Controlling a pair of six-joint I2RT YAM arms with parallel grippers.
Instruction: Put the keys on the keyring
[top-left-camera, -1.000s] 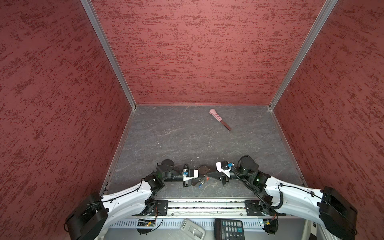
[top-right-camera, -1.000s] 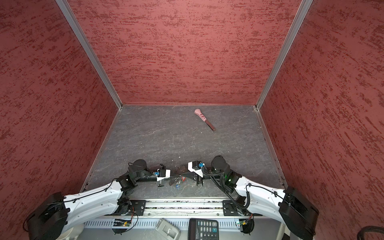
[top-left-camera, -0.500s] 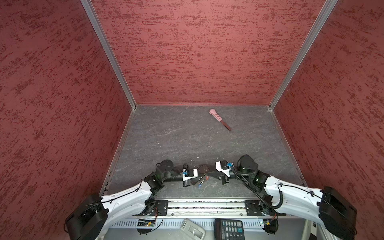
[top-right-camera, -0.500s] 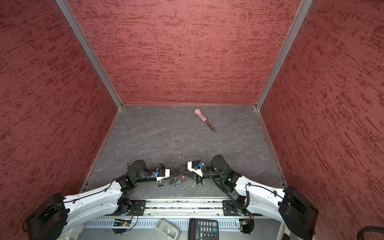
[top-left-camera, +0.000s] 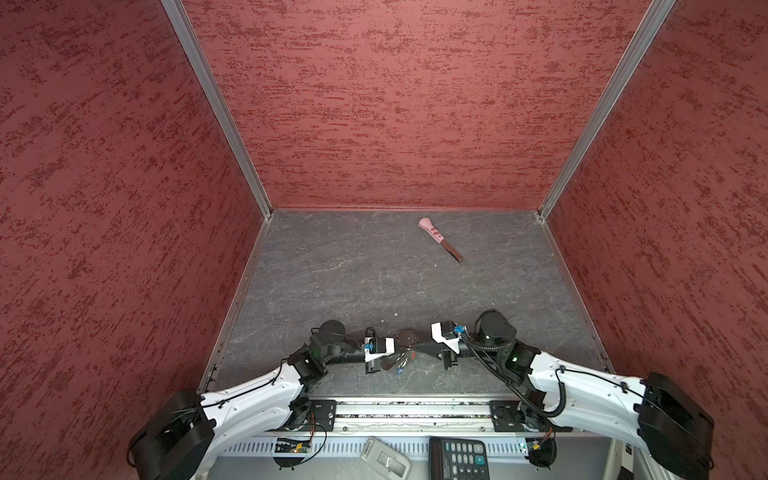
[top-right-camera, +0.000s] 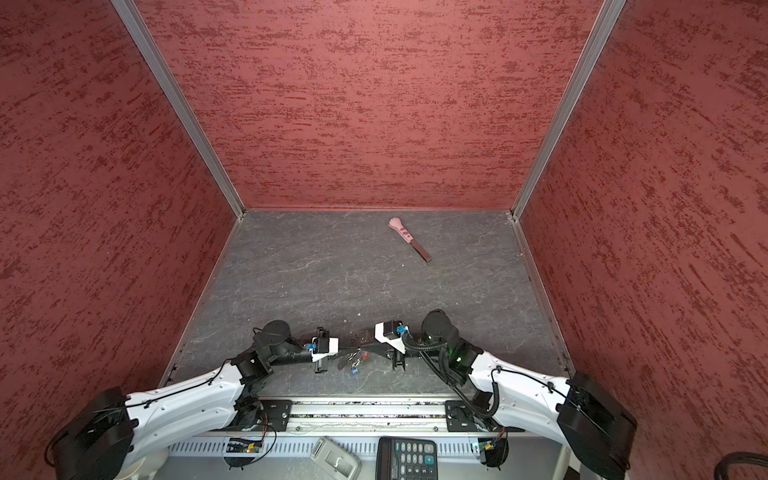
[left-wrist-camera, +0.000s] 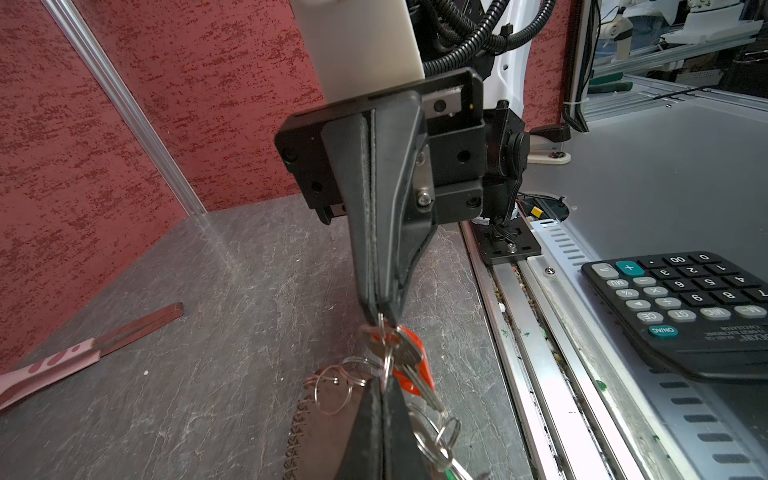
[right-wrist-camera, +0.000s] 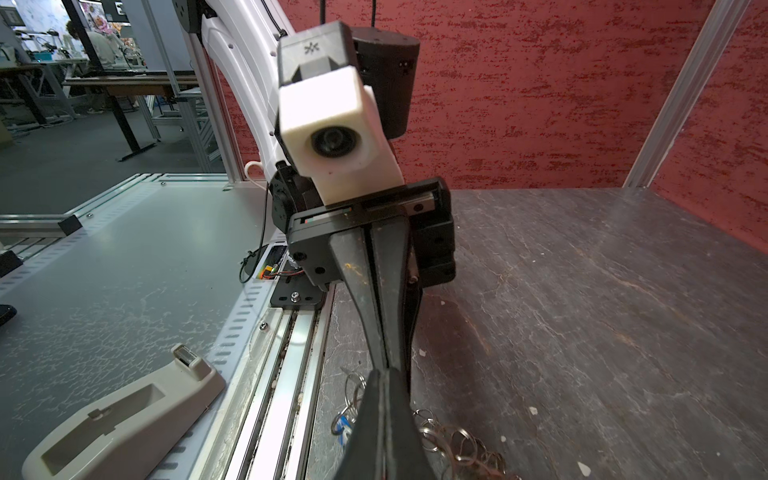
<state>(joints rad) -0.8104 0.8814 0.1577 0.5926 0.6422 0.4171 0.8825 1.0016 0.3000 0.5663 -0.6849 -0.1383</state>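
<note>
Keyring (left-wrist-camera: 320, 436) clamped by left gripper (left-wrist-camera: 384, 386) and right gripper (left-wrist-camera: 380, 307), tips nearly touching; keys (left-wrist-camera: 409, 365) dangling between.

A pink-handled tool (top-left-camera: 439, 239) with a dark flat blade lies alone on the grey stone-patterned table (top-left-camera: 332, 282), near the red back wall (top-left-camera: 395, 104). Beyond the table's near edge, past a metal rail (top-left-camera: 415, 411), a black calculator (top-left-camera: 457, 459) sits beside a grey tape dispenser (top-left-camera: 384, 459).

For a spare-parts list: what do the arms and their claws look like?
White shells, black joints on left arm and right arm. On left claw and right claw: black tapered fingers, white camera block. A black corrugated cable follows the right arm.
</note>
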